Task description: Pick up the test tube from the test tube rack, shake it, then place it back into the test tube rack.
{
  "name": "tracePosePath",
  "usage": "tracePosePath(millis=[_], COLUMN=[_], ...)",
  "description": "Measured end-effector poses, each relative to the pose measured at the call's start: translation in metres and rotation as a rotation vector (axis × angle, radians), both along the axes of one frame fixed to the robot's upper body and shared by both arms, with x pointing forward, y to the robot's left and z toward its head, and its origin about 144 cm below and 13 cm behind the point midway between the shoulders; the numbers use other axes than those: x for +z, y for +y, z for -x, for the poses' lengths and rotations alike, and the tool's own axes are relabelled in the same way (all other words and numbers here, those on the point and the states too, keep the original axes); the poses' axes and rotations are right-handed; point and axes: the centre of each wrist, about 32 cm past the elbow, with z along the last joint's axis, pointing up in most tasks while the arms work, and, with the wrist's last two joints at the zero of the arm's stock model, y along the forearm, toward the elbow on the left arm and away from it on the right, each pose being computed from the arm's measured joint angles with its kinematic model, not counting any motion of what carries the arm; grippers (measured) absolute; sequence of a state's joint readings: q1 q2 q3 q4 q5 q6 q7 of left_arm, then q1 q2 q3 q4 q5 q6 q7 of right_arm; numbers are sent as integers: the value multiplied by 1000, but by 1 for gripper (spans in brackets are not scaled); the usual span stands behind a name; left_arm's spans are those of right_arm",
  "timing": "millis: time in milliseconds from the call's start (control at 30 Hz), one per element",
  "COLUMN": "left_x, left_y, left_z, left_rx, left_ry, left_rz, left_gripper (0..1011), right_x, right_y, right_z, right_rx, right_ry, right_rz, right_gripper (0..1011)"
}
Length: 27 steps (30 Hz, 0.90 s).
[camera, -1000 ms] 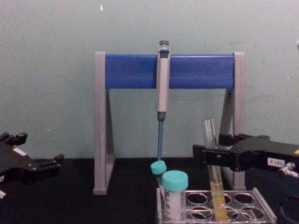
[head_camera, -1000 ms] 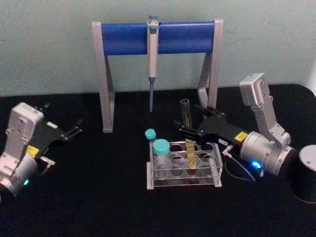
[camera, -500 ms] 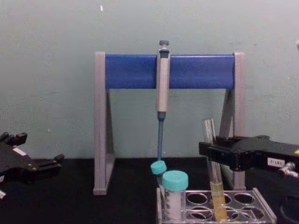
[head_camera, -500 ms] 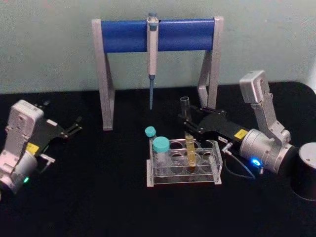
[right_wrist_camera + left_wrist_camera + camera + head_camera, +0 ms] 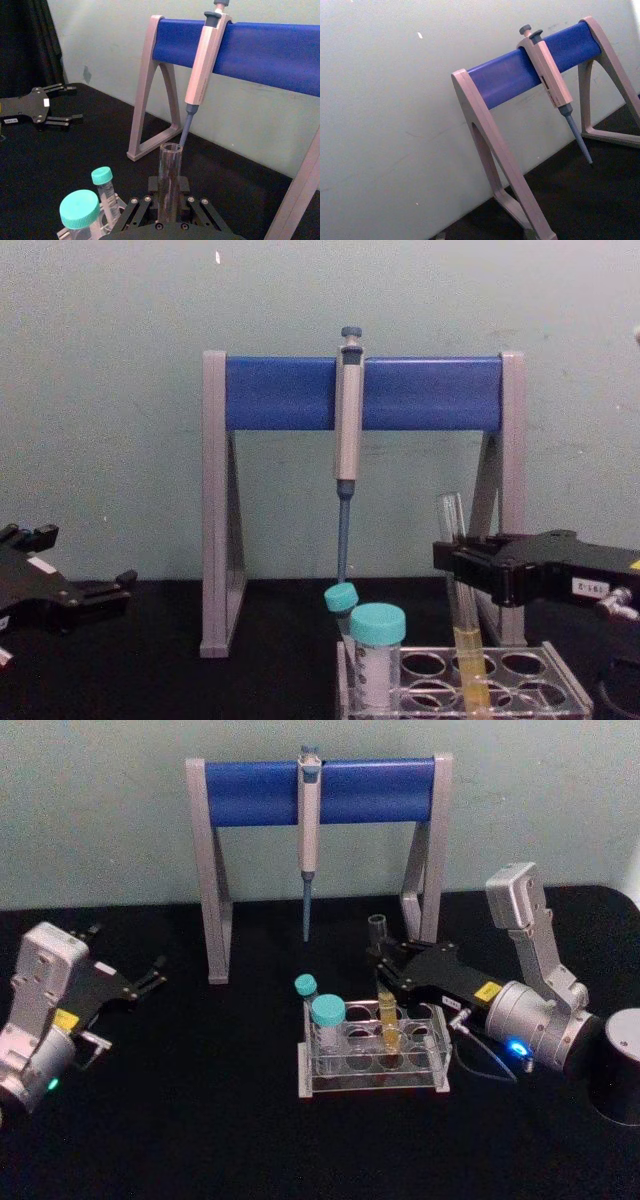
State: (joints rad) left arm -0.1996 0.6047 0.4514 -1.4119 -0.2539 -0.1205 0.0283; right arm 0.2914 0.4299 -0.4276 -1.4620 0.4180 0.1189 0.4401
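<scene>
- The right gripper (image 5: 384, 972) has flat black jaws, which are pinched on the test tube (image 5: 387, 1020) at its clear upper part, above the yellow liquid.
- One test tube is counted. It is long, thin, clear glass with an open mouth. It stands nearly upright just right of centre in the head view, with its lower end down in a hole near the middle of the test tube rack (image 5: 372, 1076).
- The right arm is laid out almost level. Its black gripper body reaches in from the right edge of the chest view, and a rounded silver wrist with a blue light follows in the head view. A grey link rises behind the wrist.
- One rack is seen, low and of clear plastic, with rows of round holes in its top plate. It sits at lower centre of the head view.
- Two teal-capped tubes (image 5: 327, 1016) are held at the rack's left end. They are shorter and wider, one of them with a larger cap.
- One stand (image 5: 214, 870) is placed behind at upper centre, with two grey legs and a smooth blue crossbar. One grey-blue pipette (image 5: 308, 830) hangs from it, tip down.
- The left gripper (image 5: 156, 975) is parked at the left of the head view, well apart from the rack. Its jaws are spread and nothing is between them.
- Everything is carried on a matt black worktop (image 5: 200, 1120).
</scene>
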Motion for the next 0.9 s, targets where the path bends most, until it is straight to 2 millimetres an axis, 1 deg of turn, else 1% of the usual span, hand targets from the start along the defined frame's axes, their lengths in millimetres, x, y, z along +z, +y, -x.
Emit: tracePosePath(millis=[300,433,667,767,900], left_x=[0,0,0,0,0], left_y=[0,0,0,0,0], left_z=[0,0,0,0,0], left_rx=[0,0,0,0,0], left_ry=[0,0,0,0,0], left_rz=[0,0,0,0,0], left_gripper=[1001,1001,1001,1001,1002], right_x=[0,1,11,20,27], right_y=[0,-4,-13,-18,-21], right_z=[0,0,1,3,5], right_rx=[0,-1,7,7,9], right_ry=[0,9,8,-17,-49], right_rz=[0,-31,-126,-185,-228], right_gripper=[230,230,230,230,230])
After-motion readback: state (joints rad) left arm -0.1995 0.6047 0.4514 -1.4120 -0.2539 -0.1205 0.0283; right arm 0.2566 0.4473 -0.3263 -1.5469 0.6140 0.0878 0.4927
